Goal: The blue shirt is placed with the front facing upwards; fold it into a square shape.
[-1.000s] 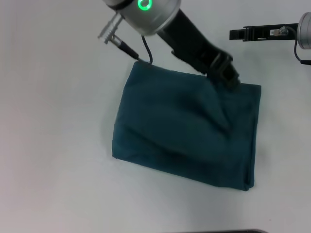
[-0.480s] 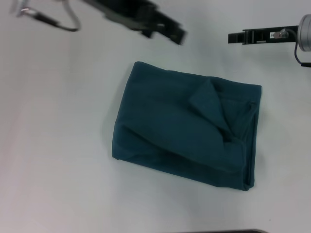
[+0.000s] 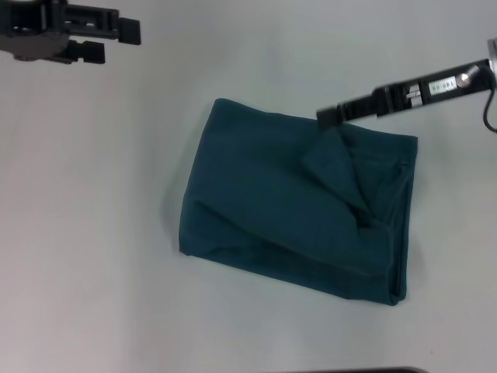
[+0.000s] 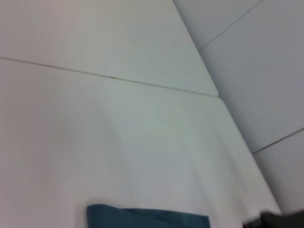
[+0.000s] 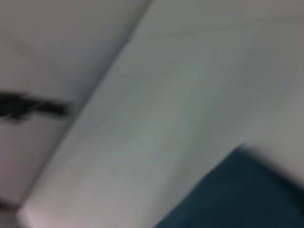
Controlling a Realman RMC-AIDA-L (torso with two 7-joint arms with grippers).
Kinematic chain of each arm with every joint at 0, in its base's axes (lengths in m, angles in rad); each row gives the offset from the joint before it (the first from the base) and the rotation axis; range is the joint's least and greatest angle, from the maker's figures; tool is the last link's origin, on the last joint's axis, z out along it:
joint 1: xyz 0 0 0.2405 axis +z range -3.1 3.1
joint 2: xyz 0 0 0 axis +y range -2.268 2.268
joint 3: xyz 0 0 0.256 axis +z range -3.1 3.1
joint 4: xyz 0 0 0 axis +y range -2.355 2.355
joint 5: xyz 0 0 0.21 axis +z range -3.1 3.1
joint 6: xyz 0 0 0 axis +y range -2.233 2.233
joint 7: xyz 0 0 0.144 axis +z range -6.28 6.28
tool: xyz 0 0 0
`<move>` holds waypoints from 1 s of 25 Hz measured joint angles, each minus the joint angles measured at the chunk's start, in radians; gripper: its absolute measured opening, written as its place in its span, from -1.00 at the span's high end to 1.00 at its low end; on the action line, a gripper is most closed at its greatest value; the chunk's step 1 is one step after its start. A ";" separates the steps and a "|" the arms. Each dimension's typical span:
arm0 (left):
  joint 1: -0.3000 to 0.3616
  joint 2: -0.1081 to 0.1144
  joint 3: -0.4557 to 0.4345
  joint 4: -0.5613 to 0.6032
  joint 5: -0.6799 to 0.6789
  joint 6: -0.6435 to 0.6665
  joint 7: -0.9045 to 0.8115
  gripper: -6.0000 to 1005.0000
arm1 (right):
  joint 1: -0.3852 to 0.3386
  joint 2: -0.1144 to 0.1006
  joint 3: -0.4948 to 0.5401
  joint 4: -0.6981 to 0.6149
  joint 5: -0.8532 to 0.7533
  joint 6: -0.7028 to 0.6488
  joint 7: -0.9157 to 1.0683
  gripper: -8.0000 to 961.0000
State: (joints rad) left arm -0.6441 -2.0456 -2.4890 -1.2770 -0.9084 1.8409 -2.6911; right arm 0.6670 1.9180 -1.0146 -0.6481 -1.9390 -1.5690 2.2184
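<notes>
**Blue shirt: folded, one flap loose**

Shirt lies on the table, just below right gripper; its jaw state I cannot tell. Left gripper appears released, well apart. Risk: a snag on the upturned flap undoes the fold.

We are logging white table: plain matte surface, filling head view. We are finding one item lying directly on it: blue shirt, folded into rough rectangle, sitting near table middle, slightly skewed, one loose flap turning up near its far right corner. Table edge is showing in left wrist view.
</notes>
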 joint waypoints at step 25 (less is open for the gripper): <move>0.072 -0.006 -0.028 0.018 -0.151 0.106 0.074 -0.74 | 0.158 0.114 0.045 -0.168 -0.345 -0.174 0.162 -0.13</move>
State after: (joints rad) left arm -0.5722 -2.0516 -2.5169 -1.2586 -1.0591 1.9465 -2.6169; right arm 0.8255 2.0318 -0.9693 -0.8158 -2.2845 -1.7433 2.3807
